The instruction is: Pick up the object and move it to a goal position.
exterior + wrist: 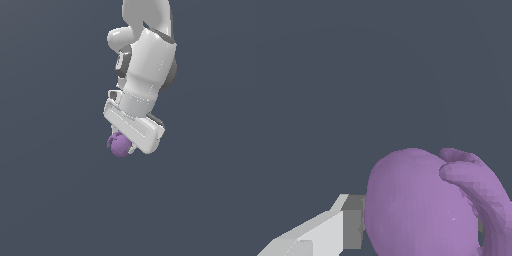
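Since the object [119,145] sits tucked right under the gripper [127,142], I'd say it's clamped between the fingers, pinched across its round body so the curved stem sticks out the side. One finger [331,230] presses its pad against the purple lump in the wrist view; the other is hidden behind it. No goal marker shows anywhere, just plain dark backdrop.

We only catch part of the purple lump [120,145] poking out under the gripper [131,141], whose fingers are mostly hidden, and the wrist view's edge crops the lump too.
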`<state>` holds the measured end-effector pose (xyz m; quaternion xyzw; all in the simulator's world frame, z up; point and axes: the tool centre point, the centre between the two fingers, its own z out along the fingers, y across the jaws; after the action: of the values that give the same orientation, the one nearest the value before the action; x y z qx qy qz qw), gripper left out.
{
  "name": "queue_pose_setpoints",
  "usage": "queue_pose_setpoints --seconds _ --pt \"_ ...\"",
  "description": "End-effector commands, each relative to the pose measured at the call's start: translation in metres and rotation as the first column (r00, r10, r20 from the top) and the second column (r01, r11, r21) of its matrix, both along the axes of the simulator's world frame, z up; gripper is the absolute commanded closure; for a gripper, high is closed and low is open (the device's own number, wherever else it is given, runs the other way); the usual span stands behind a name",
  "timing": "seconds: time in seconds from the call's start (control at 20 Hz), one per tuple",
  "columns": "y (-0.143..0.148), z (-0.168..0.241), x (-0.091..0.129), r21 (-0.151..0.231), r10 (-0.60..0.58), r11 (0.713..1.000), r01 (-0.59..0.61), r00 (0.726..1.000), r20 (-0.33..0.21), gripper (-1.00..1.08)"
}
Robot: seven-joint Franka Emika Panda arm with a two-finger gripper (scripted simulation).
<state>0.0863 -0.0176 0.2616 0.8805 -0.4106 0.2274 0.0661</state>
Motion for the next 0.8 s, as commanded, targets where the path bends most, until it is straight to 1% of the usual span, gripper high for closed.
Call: queue_pose_setpoints --seconds 0.0,0.4,0.6,0.75 --pt "0.005 0.014 0.003 -0.014 -0.031 0.999 0.031 0.999 0.028 1.08" --pt "0.021 0.062 0.01 -0.057 -0.129 0.989 0.136 0.984 0.119 1.08" --pt "0.031 0.087 0.013 -0.076 -0.18 0.978 0.195 0.969 0.171 1.08" --pt "0.04 0.108 0.015 -0.089 -0.219 0.966 0.242 0.952 0.213 1.08"
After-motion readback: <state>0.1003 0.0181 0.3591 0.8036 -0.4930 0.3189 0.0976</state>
